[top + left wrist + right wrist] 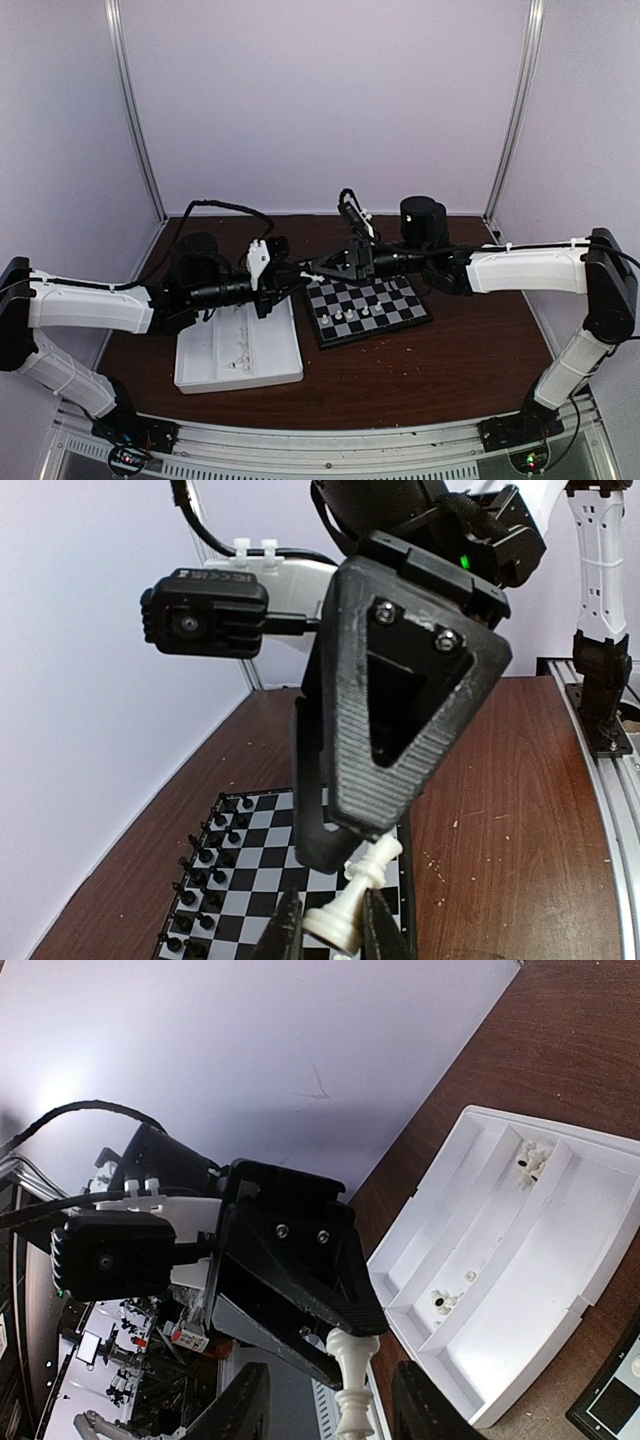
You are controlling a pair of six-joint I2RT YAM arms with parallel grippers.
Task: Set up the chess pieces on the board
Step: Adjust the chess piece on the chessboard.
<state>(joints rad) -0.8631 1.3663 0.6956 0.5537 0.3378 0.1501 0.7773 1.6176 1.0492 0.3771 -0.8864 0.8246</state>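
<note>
A: Where is the white piece (345, 908)?

B: In the air, over the far-left corner of the board (398, 293). The left gripper (332, 925) has it, with both fingers pressed against its base. Its head points away, toward the other arm.

A: And the right gripper (335, 1400)?

B: It faces the left one, nose to nose. Its fingers stand apart, one on each side of the piece's head end. The right wrist view shows a gap on both sides, so they are around the piece and not touching it.

A: Where does the board lie?

B: About the middle of the tabletop (420, 380), turned a little so that none of its edges runs square to the table's. A short row of white pieces (352, 314) stands close to its near edge. From the left wrist, black pieces (200, 880) show in two lines along one edge.

A: Anything beside it?

B: A tray (200, 362), just beside the board's left edge, toward the tabletop's near-left corner. A few small pieces (531, 1160) lie in its troughs, too small to tell what kind.
</note>
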